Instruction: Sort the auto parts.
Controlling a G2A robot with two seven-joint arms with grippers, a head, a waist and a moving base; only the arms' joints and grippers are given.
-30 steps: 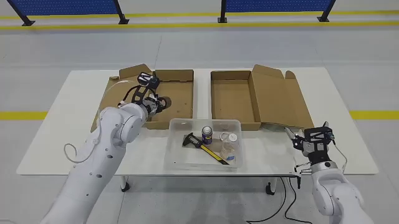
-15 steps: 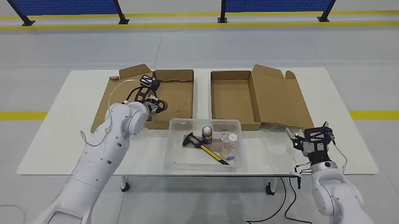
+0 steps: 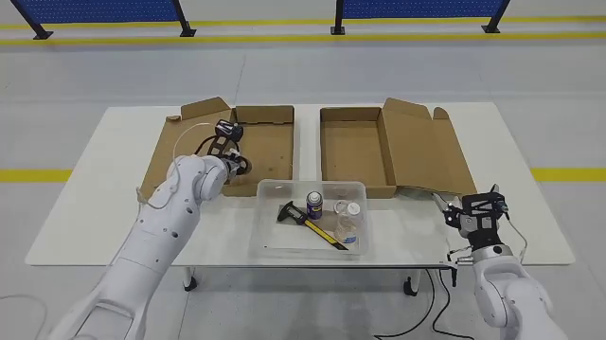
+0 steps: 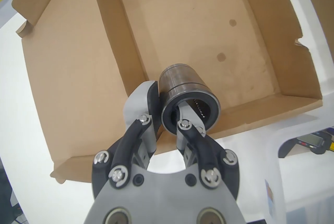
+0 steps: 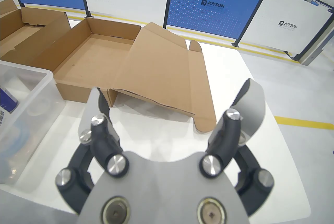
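Left gripper [image 4: 168, 102] clamped on bearing [image 4: 186, 84] wall above left box [image 4: 182, 13] near edge; right gripper [image 5: 172, 93] spread wide over bench [image 5: 229, 71] right side.

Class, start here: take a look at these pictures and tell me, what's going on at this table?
Its left gripper holds a metal bearing over the left cardboard box, one of the jaws inside its bore. The right gripper hangs open and empty near the right cardboard box. A caliper and a small bottle wait in the clear bin at the table's front.
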